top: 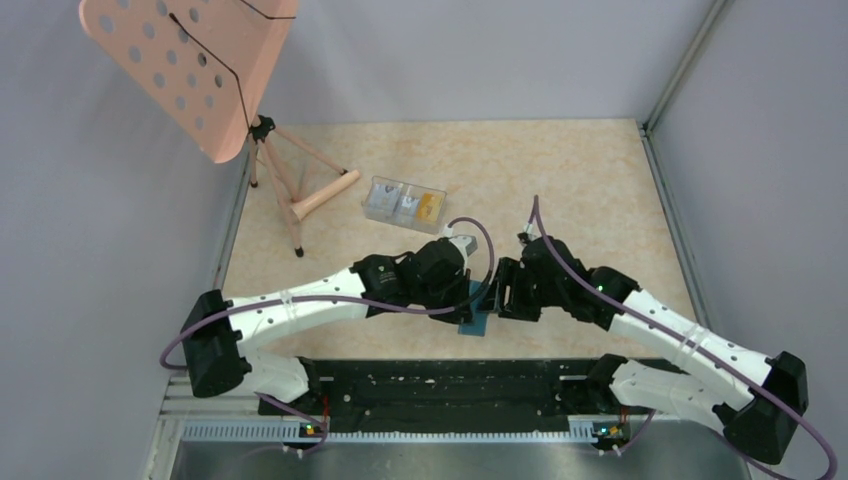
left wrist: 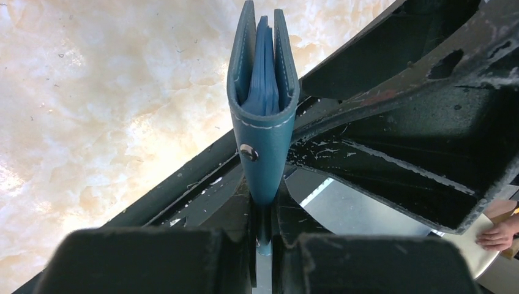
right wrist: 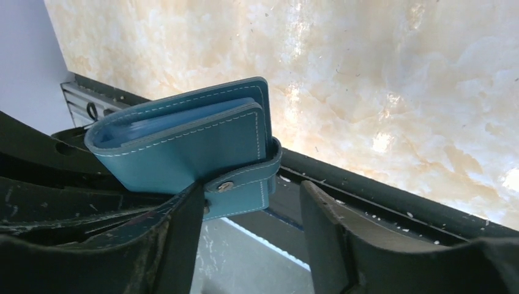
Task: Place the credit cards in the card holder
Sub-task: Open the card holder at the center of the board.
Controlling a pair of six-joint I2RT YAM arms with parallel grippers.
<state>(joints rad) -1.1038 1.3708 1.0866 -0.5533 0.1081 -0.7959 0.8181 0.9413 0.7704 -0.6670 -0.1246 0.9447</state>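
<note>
pink stand (top: 190, 70), clear box (top: 404, 203)

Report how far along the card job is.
Done: nothing that shows. An orange-yellow card appears to lie in the clear box at the back.
In hand: the left hand is shut on the folded card holder; the right hand stands open around its snap tab, which looks fastened.
Left: unsnap and open it, fetch the cards, slot them in.

Left claw (left wrist: 262, 242) pinched shut, right claw (right wrist: 252, 199) gaping; both facing each other
</note>
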